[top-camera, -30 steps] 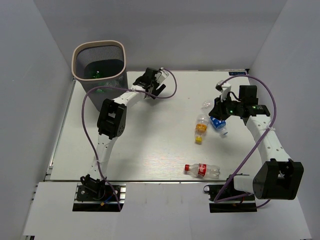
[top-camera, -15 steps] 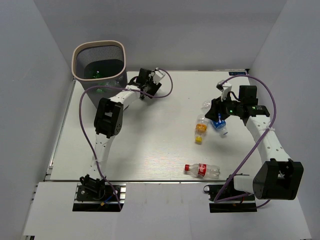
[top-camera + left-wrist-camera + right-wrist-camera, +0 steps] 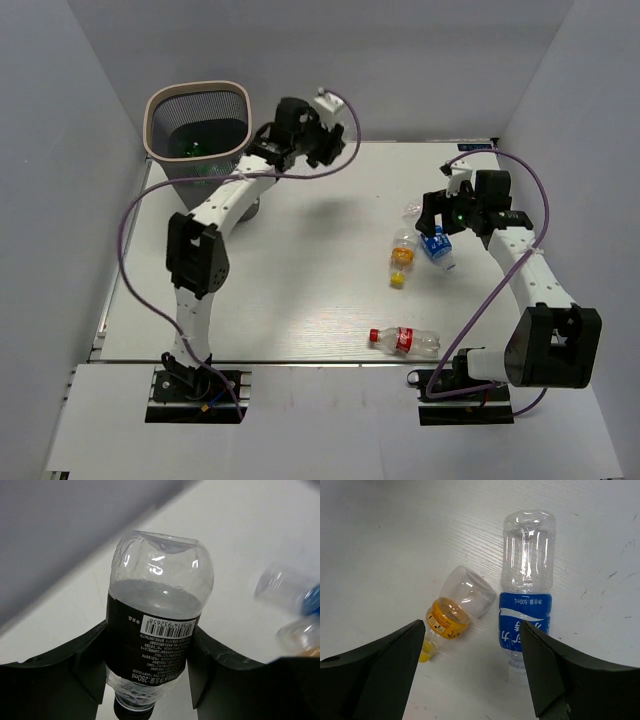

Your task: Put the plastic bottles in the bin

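The left pincer (image 3: 147,650) is clamped on a clear black-labelled bottle (image 3: 152,630), its fingers pressing the label from both sides. The bottle's long axis runs out along the fingers, with the dented base pointing away from the wrist and the dark cap back toward it. A white barcode patch faces the camera. In the top view this arm is raised just right of the bin (image 3: 150,112), where a green bottle (image 3: 190,150) shows inside. The right pincer (image 3: 470,630) is spread wide with nothing between its fingers, over two bottles lying on the bench (image 3: 300,270). The blue-labelled bottle (image 3: 526,605) lies with its clear ribbed base away and its neck toward the wrist. The orange-labelled bottle (image 3: 452,615) lies beside it at a slant, yellow cap lower left. A red-labelled bottle (image 3: 404,340) lies crosswise near the front edge, red cap pointing left.
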Motion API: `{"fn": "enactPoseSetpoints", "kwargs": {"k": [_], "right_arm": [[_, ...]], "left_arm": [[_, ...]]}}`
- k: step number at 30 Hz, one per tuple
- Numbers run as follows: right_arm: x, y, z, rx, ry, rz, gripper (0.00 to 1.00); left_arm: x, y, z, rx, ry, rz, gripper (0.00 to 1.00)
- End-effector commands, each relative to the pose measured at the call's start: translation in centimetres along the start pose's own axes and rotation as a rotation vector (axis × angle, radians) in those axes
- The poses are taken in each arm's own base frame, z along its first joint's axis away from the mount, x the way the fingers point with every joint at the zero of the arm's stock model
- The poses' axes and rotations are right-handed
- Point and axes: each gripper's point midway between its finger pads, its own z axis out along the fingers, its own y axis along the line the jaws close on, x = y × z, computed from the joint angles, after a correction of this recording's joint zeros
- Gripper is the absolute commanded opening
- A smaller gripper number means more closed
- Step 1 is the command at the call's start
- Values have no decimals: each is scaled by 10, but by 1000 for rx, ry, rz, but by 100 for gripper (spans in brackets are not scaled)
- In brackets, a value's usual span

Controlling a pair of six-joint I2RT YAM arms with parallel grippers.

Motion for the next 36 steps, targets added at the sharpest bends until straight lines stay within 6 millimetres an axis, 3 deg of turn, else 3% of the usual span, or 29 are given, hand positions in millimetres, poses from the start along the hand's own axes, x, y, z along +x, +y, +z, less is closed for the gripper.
{"fn": "enactPoseSetpoints", "kwargs": {"k": [1, 6, 8, 9, 10, 11, 13, 14, 16, 17, 20, 22, 23, 24, 27, 32, 33, 35, 36], "right_arm": [[-9, -8, 2, 44, -39, 20, 80], [3, -3, 10, -1, 3, 36, 68], [3, -2, 11, -7, -5, 15, 62], [2, -2, 10, -11, -10, 5, 57], [0, -3, 10, -14, -13, -17, 39], [0, -3, 10, -17, -12, -23, 29], [3, -2, 11, -29, 8, -29, 17], [1, -2, 11, -31, 11, -39, 17], [4, -3, 11, -27, 19, -39, 25], [3, -3, 12, -25, 19, -42, 33], [7, -9, 14, -3, 35, -41, 53], [10, -14, 16, 18, 51, -41, 70], [10, -15, 17, 21, 55, -44, 78], [13, -17, 16, 30, 76, -43, 87], [20, -23, 24, 39, 117, -47, 90], [29, -41, 35, 96, 164, -65, 90], [31, -45, 39, 105, 173, -65, 90], [30, -55, 45, 148, 175, -78, 90], [31, -60, 48, 167, 183, -76, 90]], "left_arm": [[-126, 23, -94, -65, -309, -82, 37], [-181, 49, -152, -163, -476, -149, 37], [-191, 67, -172, -249, -517, -185, 37], [-190, 77, -184, -301, -523, -195, 37], [-177, 97, -190, -389, -499, -234, 37], [-175, 108, -200, -438, -501, -264, 37], [-149, 130, -214, -556, -445, -321, 37], [-133, 142, -217, -604, -418, -345, 37], [-117, 155, -230, -679, -400, -371, 37], [-114, 158, -242, -707, -403, -385, 37], [-92, 175, -255, -795, -349, -407, 38], [-88, 186, -264, -822, -343, -414, 42], [-88, 186, -264, -822, -343, -414, 50], [-89, 189, -269, -832, -342, -416, 77], [-88, 193, -269, -833, -307, -410, 99], [-90, 183, -272, -787, -298, -384, 99], [-105, 174, -278, -737, -341, -351, 99], [-117, 150, -272, -626, -364, -275, 99], [-134, 127, -267, -476, -408, -221, 99]]}}
